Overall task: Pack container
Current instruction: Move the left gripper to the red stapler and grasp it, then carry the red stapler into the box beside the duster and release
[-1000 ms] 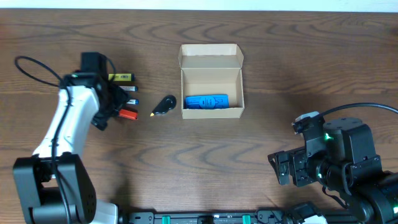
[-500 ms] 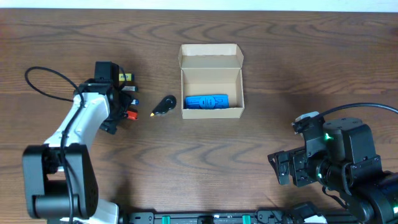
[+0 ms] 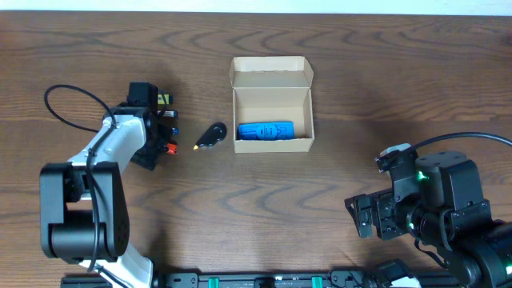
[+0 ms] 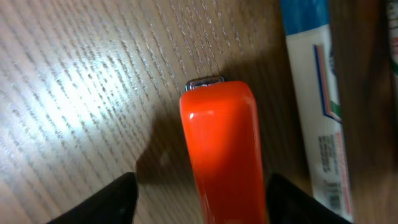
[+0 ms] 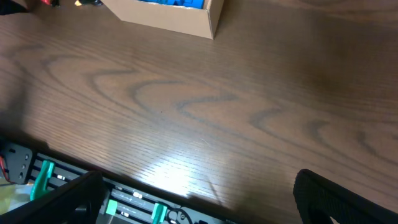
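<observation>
The container (image 3: 270,73), a tan cardboard box with its flap lid open at the back, stands at the table's centre with a blue item (image 3: 266,130) lying inside. It shows in the right wrist view (image 5: 186,23) at the top. My left gripper (image 3: 158,146) is over a cluster of pens at the left. In the left wrist view its open fingers (image 4: 205,208) straddle an orange marker (image 4: 224,143) lying on the wood, with a gap on the left side. My right gripper (image 5: 199,202) is open and empty near the front edge, at the right (image 3: 365,217).
A black item with a yellow tip (image 3: 210,135) lies just left of the box. A yellow pen (image 3: 163,99) and other pens lie beside the orange marker; a white and blue pen (image 4: 314,93) is right of it. The table's front rail (image 5: 93,193) is below the right gripper.
My left arm has swung right and come down over the pens, so the gripper now sits over the orange marker. The right arm has not moved.
</observation>
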You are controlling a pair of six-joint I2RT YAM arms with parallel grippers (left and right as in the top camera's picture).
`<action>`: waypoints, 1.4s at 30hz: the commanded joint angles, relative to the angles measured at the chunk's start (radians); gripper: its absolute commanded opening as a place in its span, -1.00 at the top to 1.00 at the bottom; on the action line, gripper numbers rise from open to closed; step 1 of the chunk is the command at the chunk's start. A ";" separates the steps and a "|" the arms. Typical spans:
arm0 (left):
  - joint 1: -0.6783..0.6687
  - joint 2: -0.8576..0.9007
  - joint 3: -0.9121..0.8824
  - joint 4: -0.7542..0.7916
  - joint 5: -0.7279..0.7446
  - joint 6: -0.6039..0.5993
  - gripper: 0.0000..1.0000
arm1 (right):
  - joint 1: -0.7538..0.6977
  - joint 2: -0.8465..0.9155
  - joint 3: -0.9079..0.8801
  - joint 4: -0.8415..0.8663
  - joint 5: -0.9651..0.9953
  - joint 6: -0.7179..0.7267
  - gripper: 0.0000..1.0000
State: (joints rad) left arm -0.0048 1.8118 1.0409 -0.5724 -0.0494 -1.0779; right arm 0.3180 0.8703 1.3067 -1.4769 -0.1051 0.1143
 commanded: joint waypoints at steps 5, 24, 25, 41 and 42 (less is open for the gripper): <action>-0.002 0.052 -0.007 0.010 -0.002 -0.003 -0.13 | -0.008 0.000 -0.001 -0.001 -0.004 0.008 -0.98; 0.007 -0.006 0.097 -0.116 0.076 0.171 0.88 | -0.008 0.000 -0.001 -0.001 -0.004 0.008 -0.98; 0.007 -0.021 0.117 -0.142 0.076 0.194 0.88 | -0.008 0.000 -0.001 -0.001 -0.004 0.008 -0.99; -0.187 -0.237 0.476 -0.180 0.272 1.110 0.90 | -0.008 0.000 -0.001 -0.001 -0.004 0.008 -0.99; -0.214 -0.234 0.492 -0.180 0.272 1.162 0.88 | -0.008 0.000 -0.001 -0.001 -0.004 0.008 -0.98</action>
State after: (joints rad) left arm -0.1585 1.5738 1.4853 -0.7509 0.1658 -0.1726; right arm 0.3180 0.8703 1.3067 -1.4773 -0.1051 0.1143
